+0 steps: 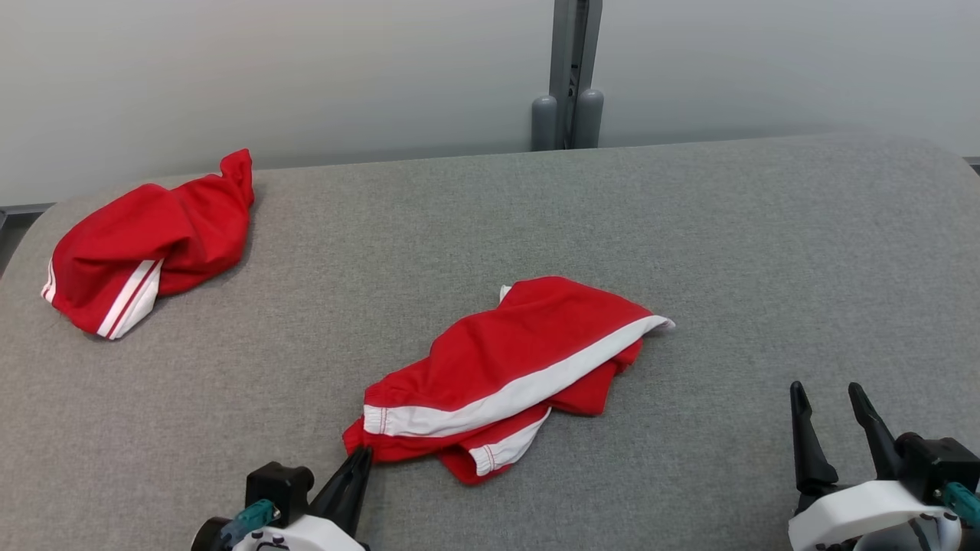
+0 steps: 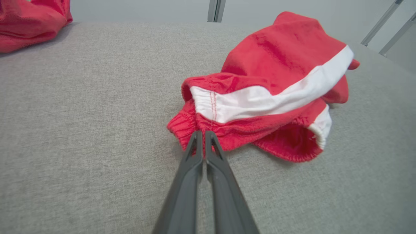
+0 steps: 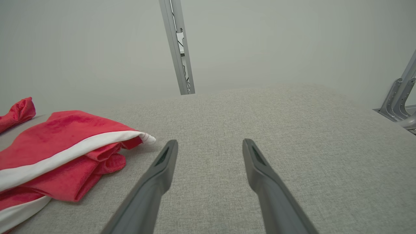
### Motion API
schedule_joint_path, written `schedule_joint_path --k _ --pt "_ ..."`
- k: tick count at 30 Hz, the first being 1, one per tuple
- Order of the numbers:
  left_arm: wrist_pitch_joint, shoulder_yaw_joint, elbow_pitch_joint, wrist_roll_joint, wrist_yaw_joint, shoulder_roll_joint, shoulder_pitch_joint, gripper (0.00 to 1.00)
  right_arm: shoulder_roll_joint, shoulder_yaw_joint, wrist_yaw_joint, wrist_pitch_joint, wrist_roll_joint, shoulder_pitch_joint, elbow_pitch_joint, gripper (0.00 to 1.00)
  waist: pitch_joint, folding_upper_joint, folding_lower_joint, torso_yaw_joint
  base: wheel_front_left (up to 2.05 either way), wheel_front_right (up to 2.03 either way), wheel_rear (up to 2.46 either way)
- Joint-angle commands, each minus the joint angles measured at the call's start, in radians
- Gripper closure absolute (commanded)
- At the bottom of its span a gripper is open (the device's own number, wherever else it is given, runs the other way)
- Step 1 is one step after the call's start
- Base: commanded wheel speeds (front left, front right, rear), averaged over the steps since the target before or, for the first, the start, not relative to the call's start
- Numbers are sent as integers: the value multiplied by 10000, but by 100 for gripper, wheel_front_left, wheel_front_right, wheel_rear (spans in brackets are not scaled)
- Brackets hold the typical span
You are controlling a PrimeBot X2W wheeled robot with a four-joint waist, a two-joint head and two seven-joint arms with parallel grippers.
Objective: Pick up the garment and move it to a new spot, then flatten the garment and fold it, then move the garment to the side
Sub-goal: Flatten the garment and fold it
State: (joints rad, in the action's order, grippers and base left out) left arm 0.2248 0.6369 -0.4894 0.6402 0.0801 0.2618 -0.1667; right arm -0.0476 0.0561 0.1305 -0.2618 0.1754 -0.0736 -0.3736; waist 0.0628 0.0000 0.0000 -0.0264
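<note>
Near edge, lower left: left gripper, fingers pressed together. Tips pinch the gathered red hem at the garment's near-left corner. The left wrist view shows it close up, left gripper with its tips on the elastic edge and the cloth bunched at that spot.

Far left, back corner of the grey padded surface: other red bundle, crumpled, white stripes along its near edge. Well apart from everything else. A scrap of it shows at the top left of the left wrist view.

Centre, toward the near edge: garment, red with a broad white band running diagonally. It lies loosely heaped, layers overlapping, not flat. The elastic openings face the left gripper. Its far-right end shows from the right wrist view, resting on the surface.

Behind centre: grey post against a pale wall.

Lower right: right gripper, fingers spread wide, nothing between them. It stands over bare grey fabric, well apart from the garment.
</note>
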Motion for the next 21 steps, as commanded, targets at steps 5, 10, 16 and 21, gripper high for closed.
schedule_joint_path --k 5,10,16,21 --pt "20 -29 361 110 109 72 261 99 -50 -41 5 -49 -56 -57 -31 0 28 0 0 77 0 0 0" --pt "173 -224 477 77 351 44 344 0 -52 -578 5 -49 -16 -179 -22 0 35 0 0 154 0 0 0" --pt "324 -535 558 23 520 65 376 0 -50 -1633 5 -49 154 -426 -148 0 46 0 0 316 0 0 0" --pt "385 -672 690 -157 541 -16 271 0 -47 -3113 5 -49 242 -733 -514 0 86 0 0 571 0 0 0"
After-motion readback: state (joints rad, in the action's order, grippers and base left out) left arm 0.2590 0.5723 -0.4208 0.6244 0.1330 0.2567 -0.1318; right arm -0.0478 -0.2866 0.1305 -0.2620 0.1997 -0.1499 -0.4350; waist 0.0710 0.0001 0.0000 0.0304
